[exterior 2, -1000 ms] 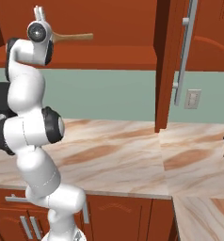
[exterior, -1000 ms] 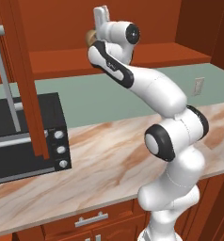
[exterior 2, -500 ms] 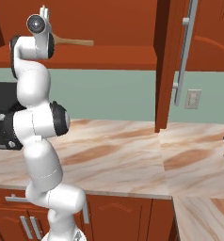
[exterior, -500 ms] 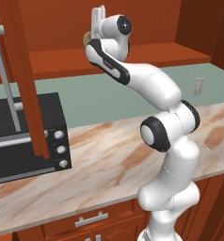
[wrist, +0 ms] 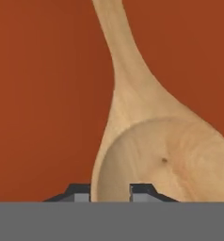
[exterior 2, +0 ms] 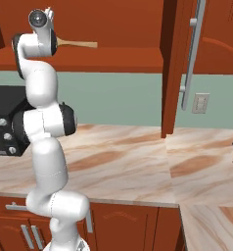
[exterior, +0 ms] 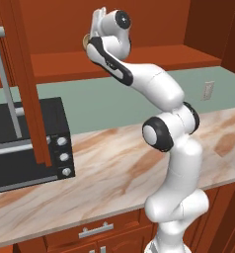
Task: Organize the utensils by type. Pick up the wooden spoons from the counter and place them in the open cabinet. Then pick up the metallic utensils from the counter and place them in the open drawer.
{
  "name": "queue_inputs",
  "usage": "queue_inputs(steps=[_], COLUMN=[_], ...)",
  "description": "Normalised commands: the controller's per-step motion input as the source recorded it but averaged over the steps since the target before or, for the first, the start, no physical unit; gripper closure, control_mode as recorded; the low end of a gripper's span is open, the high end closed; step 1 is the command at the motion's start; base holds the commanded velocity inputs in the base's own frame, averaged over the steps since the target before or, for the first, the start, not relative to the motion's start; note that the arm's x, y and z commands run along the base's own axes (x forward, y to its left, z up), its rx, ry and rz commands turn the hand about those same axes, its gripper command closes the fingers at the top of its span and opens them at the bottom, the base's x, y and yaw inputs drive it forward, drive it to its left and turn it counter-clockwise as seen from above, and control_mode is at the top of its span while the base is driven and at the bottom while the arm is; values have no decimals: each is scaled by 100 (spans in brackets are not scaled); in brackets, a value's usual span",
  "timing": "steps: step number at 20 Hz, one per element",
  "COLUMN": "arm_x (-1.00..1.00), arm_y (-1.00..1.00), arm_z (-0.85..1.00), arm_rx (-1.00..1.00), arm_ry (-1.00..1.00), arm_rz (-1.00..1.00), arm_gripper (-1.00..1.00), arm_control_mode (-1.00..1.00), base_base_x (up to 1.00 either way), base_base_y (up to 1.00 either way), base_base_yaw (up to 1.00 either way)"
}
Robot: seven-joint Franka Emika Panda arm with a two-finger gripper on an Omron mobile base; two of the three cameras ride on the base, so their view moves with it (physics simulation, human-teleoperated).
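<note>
Spoon (wrist: 147, 155), the wooden one, sits up at the open cabinet shelf (exterior 2: 113, 59), its handle running level along the shelf in the right base view and its bowl at the end effector (wrist: 110, 190). In the hand view the bowl's edge lies between the two dark tips, close on either side; whether they pinch it or have just let go, I cannot tell. The arm reaches high because the shelf stands well above the bench (exterior 2: 138, 157), and the spoon is held tipped up on its edge, its bowl facing sideways. In the left base view the end effector (exterior: 92, 42) is at the shelf's front, beside the cabinet door (exterior: 28, 84).
</note>
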Motion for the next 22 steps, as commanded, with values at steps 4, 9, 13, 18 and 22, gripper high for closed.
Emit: queue_inputs(steps=[4,9,13,18,22], arm_x=[21,19,2,-9,-27], arm_y=[6,0,0,1,2], arm_z=[-37,-13,0,0,0], arm_rx=[18,22,15,6,0], arm_ry=[12,5,0,0,0], arm_rz=[0,0,0,0,0], arm_gripper=[-100,-100,-100,-100,-100], arm_control_mode=[-100,-100,-100,-100,-100], base_base_x=[0,0,0,0,0], base_base_y=[0,0,0,0,0], base_base_yaw=[0,0,0,0,0])
